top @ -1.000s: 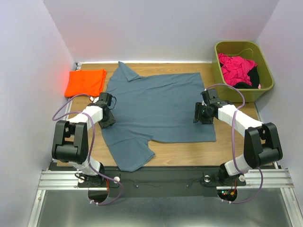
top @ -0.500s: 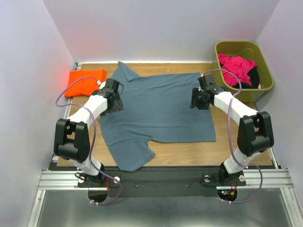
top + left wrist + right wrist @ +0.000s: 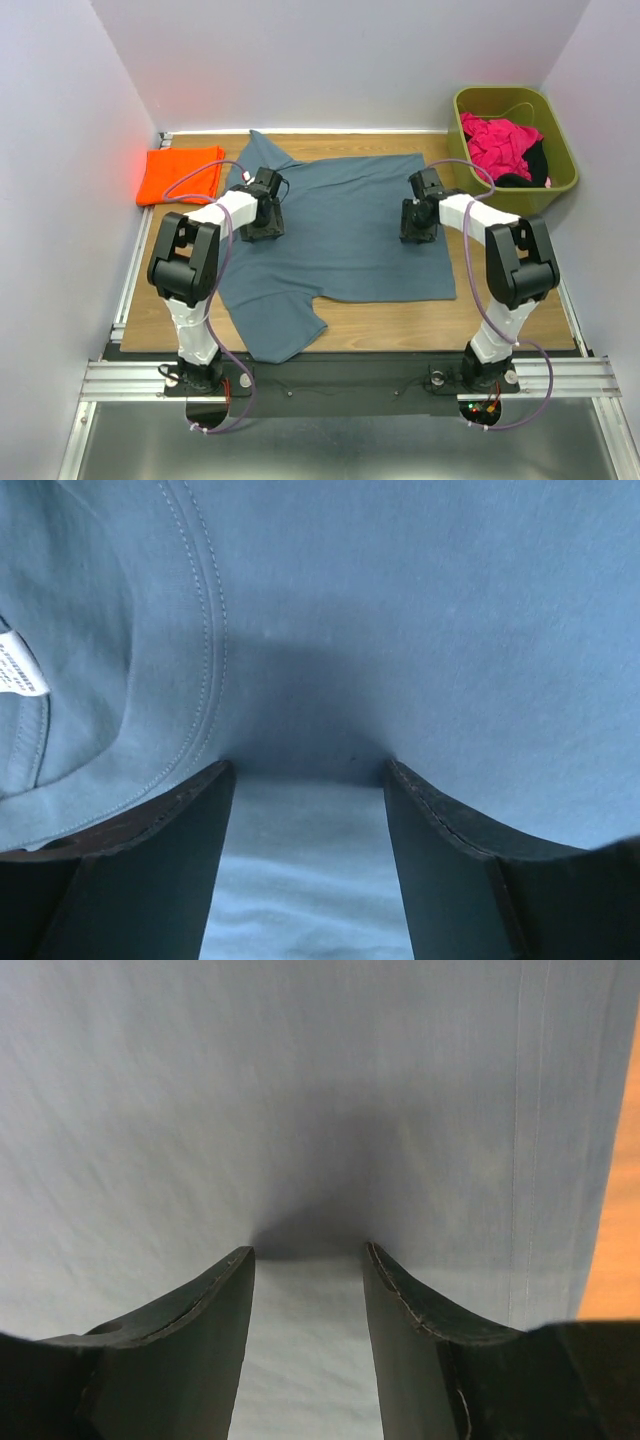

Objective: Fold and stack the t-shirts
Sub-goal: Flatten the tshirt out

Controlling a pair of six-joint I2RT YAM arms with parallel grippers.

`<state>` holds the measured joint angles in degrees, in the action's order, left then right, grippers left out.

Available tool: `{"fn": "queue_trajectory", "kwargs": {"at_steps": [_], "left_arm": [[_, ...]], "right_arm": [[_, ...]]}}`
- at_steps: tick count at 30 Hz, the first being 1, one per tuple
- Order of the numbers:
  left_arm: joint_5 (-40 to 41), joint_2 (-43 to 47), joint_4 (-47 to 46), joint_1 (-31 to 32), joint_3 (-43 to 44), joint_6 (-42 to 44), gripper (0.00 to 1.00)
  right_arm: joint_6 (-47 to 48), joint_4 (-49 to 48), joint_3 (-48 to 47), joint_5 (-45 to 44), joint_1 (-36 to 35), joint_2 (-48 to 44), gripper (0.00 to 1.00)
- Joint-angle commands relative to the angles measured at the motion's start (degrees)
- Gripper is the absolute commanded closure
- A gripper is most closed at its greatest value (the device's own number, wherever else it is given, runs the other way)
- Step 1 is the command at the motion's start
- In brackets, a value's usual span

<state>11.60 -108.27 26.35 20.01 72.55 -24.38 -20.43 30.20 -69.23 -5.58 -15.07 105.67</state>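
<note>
Lying flat across the wooden table (image 3: 500, 320), the slate blue-grey soft cloth t-shirt (image 3: 340, 245) has the left gripper (image 3: 264, 228) and right gripper (image 3: 416, 230) low over its far half, and the folded bright orange cloth t-shirt (image 3: 180, 173) sits far left. From the left wrist, dark fingers (image 3: 150, 870) stand spread, tips against cloth beside a stitched seam. From the right wrist, the fingers (image 3: 180, 1350) are parted too, near the hem.

Bench (image 3: 400, 325): wooden top. Slate blue-grey t-shirt (image 3: 340, 240), spread flat across the middle, one sleeve reaching the near edge. Orange t-shirt (image 3: 180, 173), folded, far left corner. Olive-green bin (image 3: 520, 203), far right corner.
</note>
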Motion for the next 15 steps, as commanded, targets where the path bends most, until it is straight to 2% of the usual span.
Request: {"fn": "queue_trajectory", "kwargs": {"at_steps": [1, 5, 9, 13, 15], "left_arm": [[-4.0, 2.9, 2.7, -0.4, -7.0, 0.7, 0.28], [-9.8, 8.5, 1.3, -0.6, -16.3, -0.3, 0.28], [-15.4, 17.6, 2.4, -0.6, -24.6, -2.5, 0.28], [-19.1, 27.6, 4.1, -0.2, -31.1, -5.4, 0.28], [-19.4, 32.2, 5.2, -0.3, -31.2, -6.6, 0.26]], "right_arm": [[-1.3, 0.8, 7.7, 0.0, -0.1, -4.4, 0.47], [-1.8, 4.7, 14.8, 1.9, -0.1, -9.3, 0.45], [-3.0, 11.1, 19.8, 9.9, -0.1, -17.0, 0.43], [-4.0, 13.3, 21.7, 14.7, -0.1, -24.6, 0.42], [-3.7, 14.2, 20.5, 15.9, -0.2, -26.6, 0.42]]}}
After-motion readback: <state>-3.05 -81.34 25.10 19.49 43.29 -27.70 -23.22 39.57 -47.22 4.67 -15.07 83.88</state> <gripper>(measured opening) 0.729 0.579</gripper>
